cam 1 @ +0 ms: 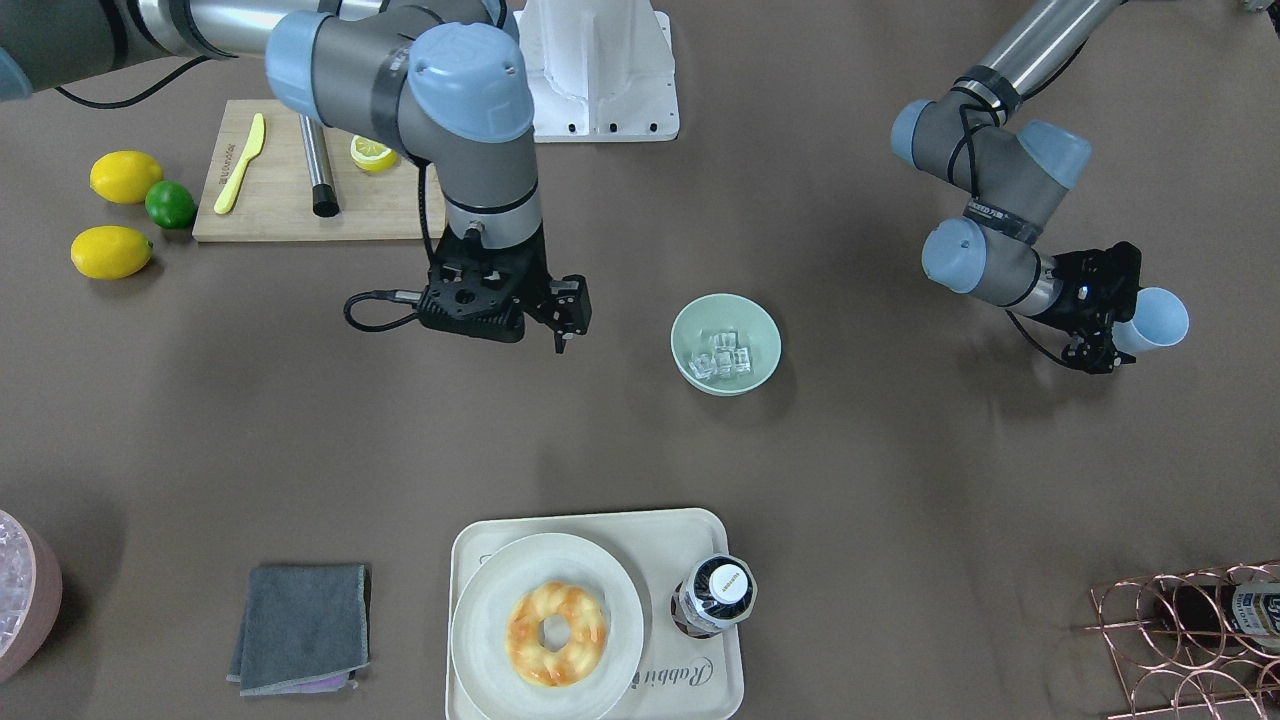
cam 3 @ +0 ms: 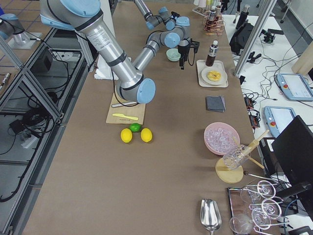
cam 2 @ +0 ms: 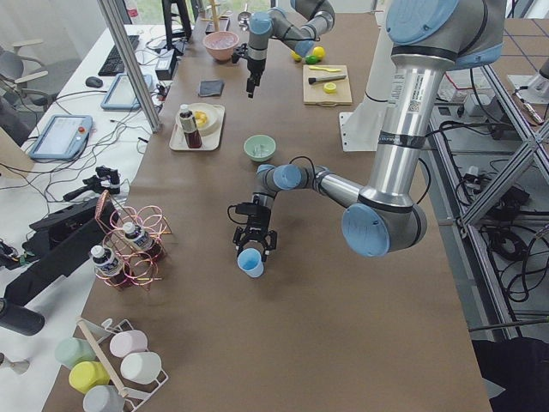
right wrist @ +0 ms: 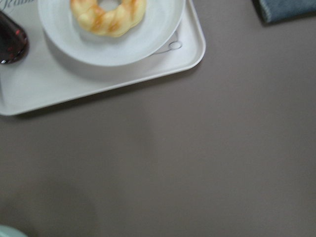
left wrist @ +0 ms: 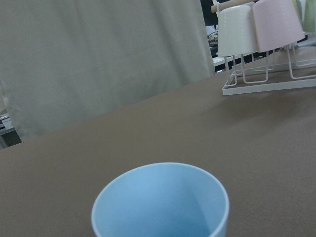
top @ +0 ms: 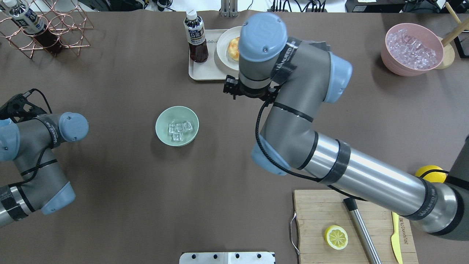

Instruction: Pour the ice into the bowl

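The pale mint-green bowl (cam 1: 765,340) stands on the table between the two arms, and it also shows in the overhead view (top: 161,123). Several small clear ice cubes (cam 1: 722,360) lie inside it (top: 178,129). My left gripper (cam 1: 1118,315) is open around a light blue cup (cam 1: 1152,320), well away from the bowl. In the left wrist view the cup (left wrist: 160,202) looks empty. My right gripper (cam 1: 566,325) hangs above bare table on the bowl's other side, fingers apart and holding nothing.
A tray (cam 1: 480,545) carries a plate with a doughnut (cam 1: 556,633) and a bottle (cam 1: 716,593). A grey cloth (cam 1: 300,628) lies beside it. A pink tub of ice (top: 412,49), a cutting board (cam 1: 270,205), lemons, a lime and a copper rack (cam 1: 1190,640) line the edges.
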